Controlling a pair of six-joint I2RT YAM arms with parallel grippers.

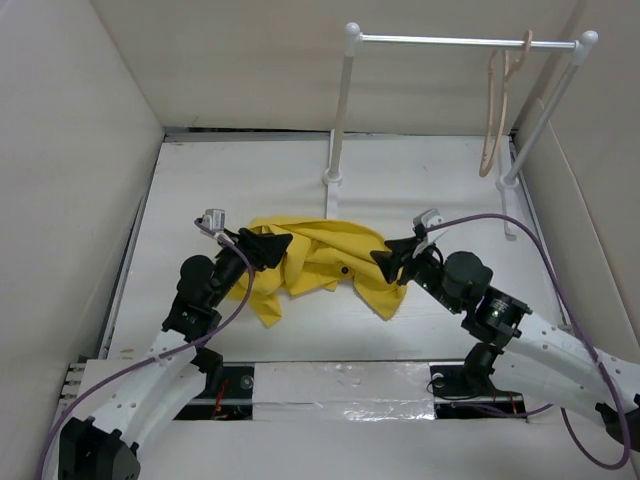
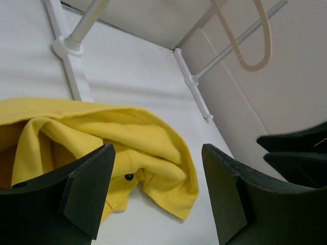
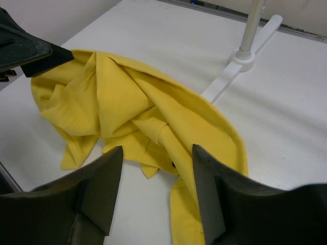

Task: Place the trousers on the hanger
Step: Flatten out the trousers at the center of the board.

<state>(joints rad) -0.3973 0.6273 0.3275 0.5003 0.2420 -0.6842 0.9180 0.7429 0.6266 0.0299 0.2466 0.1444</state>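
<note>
Trousers [image 1: 320, 262]: yellow, crumpled in a heap mid-table [image 1: 230, 180], near the rack's [image 1: 460, 41] left post.
Hanger [image 1: 497, 110]: hooked on the rack bar, far right, well apart from the cloth and probably waiting until it is gathered.
Left tool [image 1: 275, 245]: spread wide, empty, at the heap's left edge.
Right tool [image 1: 388, 262]: partly open, empty, at its right edge.
Arms: both held high, reaching inward, apparently to take an end each.

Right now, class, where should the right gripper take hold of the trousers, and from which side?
The raised fold along the right edge of the trousers, from above on the right, where the open right gripper is. The cloth is a crumpled heap, and that ridge likely gives something to pinch.
</note>
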